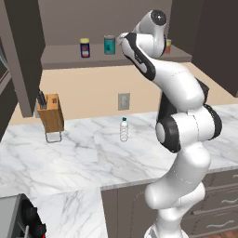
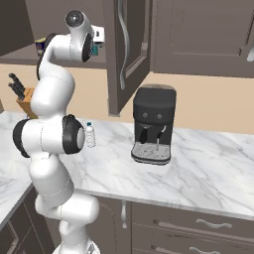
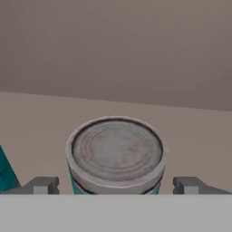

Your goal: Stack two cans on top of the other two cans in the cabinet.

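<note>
Teal-labelled can point(image 3: 116, 156) stands upright on the cabinet shelf point(image 3: 41, 131), its ridged silvery-grey lid facing up, between the wide-open fingers point(image 3: 43, 185) of the tool point(image 3: 116, 186).

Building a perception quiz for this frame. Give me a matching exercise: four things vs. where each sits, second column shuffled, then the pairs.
Things:
1. dark blue can
2. water bottle
3. knife block
4. coffee machine

Places:
A. on the counter to the right of the open cabinet door
B. cabinet shelf, left of a teal can
C. counter, below the wall outlet
D. counter's left end, by the wall

Pairs: 1-B, 2-C, 3-D, 4-A
</note>
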Tool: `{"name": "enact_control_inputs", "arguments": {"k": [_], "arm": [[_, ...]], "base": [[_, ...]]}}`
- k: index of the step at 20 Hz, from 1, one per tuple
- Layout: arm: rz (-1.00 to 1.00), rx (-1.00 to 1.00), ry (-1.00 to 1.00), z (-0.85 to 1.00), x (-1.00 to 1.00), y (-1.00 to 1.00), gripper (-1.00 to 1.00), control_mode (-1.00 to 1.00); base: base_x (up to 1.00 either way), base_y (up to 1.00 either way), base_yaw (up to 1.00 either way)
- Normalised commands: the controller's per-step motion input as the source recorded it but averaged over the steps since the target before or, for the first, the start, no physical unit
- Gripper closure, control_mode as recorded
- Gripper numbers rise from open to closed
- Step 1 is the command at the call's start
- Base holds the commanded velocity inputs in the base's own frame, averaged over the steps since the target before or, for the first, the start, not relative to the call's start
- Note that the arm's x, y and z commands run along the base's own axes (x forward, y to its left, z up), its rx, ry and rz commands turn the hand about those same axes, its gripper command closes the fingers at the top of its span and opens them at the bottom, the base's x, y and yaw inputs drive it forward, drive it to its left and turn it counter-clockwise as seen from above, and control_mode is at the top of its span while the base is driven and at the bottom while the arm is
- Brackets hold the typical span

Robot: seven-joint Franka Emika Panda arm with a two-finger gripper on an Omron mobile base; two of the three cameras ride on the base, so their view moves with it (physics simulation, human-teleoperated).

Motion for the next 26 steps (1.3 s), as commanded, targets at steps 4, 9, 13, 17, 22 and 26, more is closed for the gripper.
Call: {"name": "enact_control_inputs", "arguments": {"k": [4,9,13,17,22,26], "arm": [[0.00,0.00,0.00,-0.04,0.29,0.08,-1.00,-1.00],[0.00,0.00,0.00,-0.02,0.10,0.08,-1.00,-1.00],[0.00,0.00,0.00,-0.05,0.00,0.03,1.00,-1.00],[0.00,0.00,0.00,-0.07,-0.06,-0.03,1.00,-1.00],[0.00,0.00,-0.03,-0.04,-0.16,-0.08,1.00,-1.00],[-0.01,0.00,-0.14,0.06,-0.31,-0.09,1.00,-1.00]], "base": [[0.00,0.00,0.00],[0.00,0.00,0.00],[0.00,0.00,0.00],[0.00,0.00,0.00],[0.00,0.00,0.00],[0.00,0.00,0.00]]}}
